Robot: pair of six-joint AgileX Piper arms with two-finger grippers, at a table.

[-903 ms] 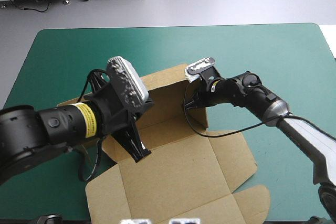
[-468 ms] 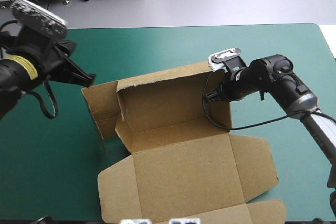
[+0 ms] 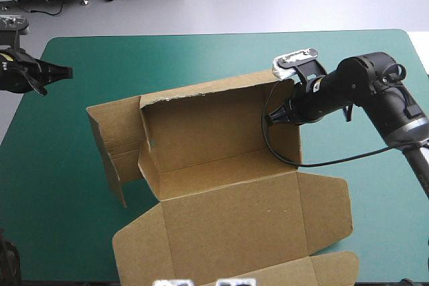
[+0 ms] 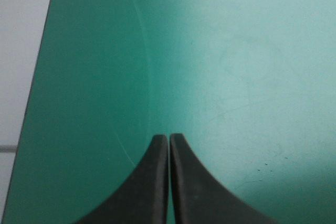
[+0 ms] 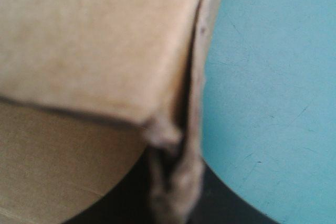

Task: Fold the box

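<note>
Box (image 3: 221, 165) sits mid-table on the teal-green cover (image 3: 348, 65), back and side walls up, lid flat and running out to the near edge. Your right gripper (image 3: 273, 118) is clamped on the right side wall's edge by the far corner. Your left gripper (image 3: 65, 70) has its fingers pressed together over bare cover at the table's left edge, well apart from the box. Open cover lies beyond and to the right of the box.

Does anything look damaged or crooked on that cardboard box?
On the box, the raised back wall has a ragged top edge, and its left side wall splays outward rather than standing square. The board pinched in the right gripper looks crumpled.
</note>
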